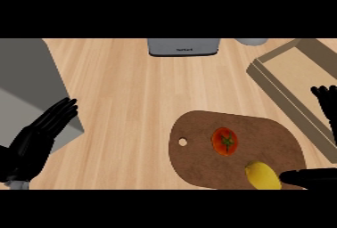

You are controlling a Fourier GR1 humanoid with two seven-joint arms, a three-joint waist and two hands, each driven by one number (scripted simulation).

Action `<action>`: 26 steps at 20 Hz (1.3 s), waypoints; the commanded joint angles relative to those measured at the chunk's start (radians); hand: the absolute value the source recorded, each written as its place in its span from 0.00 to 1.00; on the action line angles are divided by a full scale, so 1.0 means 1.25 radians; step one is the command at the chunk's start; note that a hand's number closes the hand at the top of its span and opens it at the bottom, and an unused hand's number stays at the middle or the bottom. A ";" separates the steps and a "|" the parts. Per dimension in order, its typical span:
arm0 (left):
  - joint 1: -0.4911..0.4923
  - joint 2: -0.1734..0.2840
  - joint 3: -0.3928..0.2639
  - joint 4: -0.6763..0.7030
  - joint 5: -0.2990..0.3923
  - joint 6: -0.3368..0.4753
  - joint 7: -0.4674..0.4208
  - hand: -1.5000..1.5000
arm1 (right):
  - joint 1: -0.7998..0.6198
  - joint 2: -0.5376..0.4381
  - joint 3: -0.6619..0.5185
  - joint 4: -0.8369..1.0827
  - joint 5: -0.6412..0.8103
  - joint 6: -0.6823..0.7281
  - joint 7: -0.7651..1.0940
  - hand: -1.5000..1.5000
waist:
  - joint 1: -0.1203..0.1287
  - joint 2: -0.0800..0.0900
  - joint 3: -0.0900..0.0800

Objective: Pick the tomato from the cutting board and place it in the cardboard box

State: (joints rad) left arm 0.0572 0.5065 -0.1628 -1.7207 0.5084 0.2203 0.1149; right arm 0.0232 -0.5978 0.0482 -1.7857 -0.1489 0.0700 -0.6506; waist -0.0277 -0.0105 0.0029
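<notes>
Right hand (324,133): spread, fingers up at the right edge, thumb low beside a lemon (262,176). Tomato (225,141): left of that hand, apart, on the cutting board (197,156). Cardboard box (289,84): upper right. Left hand (39,138): open, resting left.

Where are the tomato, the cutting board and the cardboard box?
tomato (225,141), head view, its green stem.
cutting board (197,156), head view, bare left part.
cardboard box (280,87), head view, near wall.
</notes>
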 commanded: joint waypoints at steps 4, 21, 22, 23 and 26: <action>-0.002 0.030 0.048 0.022 0.006 -0.005 0.009 0.50 | 0.074 -0.183 0.006 -0.101 0.270 -0.046 0.164 0.00 | -0.001 0.003 -0.006; -0.059 0.002 0.063 0.052 0.002 -0.040 0.045 0.50 | -0.042 -0.134 0.261 -0.304 0.466 0.167 0.812 0.00 | 0.031 0.010 -0.003; -0.037 -0.004 0.062 0.048 -0.010 -0.051 0.029 0.50 | -0.020 -0.143 0.229 -0.319 0.447 0.188 0.805 0.00 | 0.025 0.008 -0.003; -0.055 0.007 0.076 0.056 0.006 -0.055 0.058 0.50 | -0.062 -0.096 0.286 -0.265 0.494 0.171 0.814 0.00 | 0.031 0.010 -0.003; -0.042 -0.024 0.059 0.056 -0.043 -0.032 0.037 0.50 | -0.092 -0.107 0.248 -0.276 0.464 0.242 0.837 0.00 | 0.027 0.009 -0.003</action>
State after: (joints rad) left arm 0.0157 0.4807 -0.1391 -1.6945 0.4889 0.1389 0.1543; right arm -0.0410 -0.7601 0.3522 -2.1375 0.4270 0.3038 0.3368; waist 0.0067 -0.0037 0.0031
